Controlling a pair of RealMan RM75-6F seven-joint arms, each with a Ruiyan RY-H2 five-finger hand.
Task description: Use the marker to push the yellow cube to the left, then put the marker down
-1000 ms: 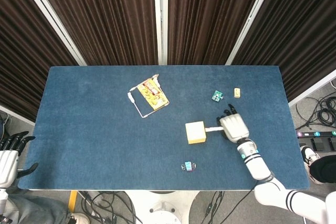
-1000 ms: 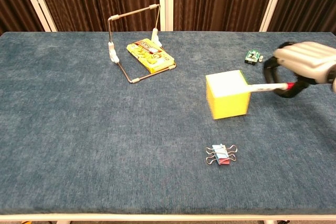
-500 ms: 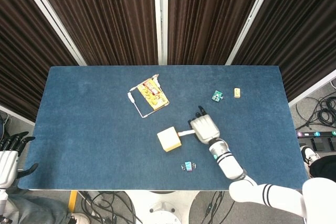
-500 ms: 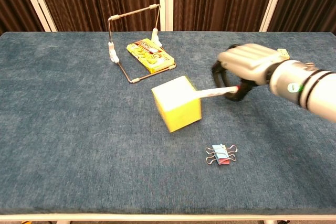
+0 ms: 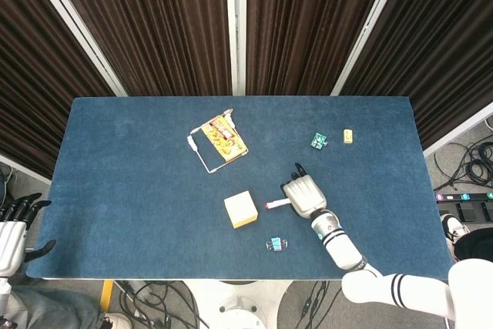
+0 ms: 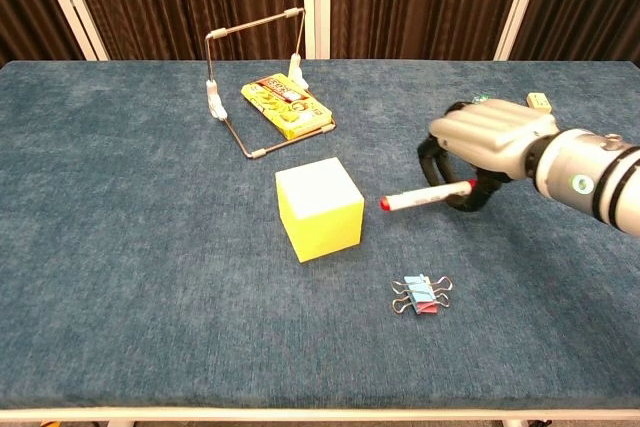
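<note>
One yellow cube (image 6: pixel 319 209) sits near the middle of the blue surface (image 6: pixel 120 247), well clear of every edge. One marker (image 6: pixel 428 196), red tip toward the cube with a small gap between, is gripped in the right robot hand (image 6: pixel 487 142), fingers curled around it. Two binder clips lie together near the front edge. Open cloth extends left of the cube. Only the head view shows the left robot hand (image 5: pixel 11 229), off the surface's left corner, fingers spread, holding nothing.
</note>
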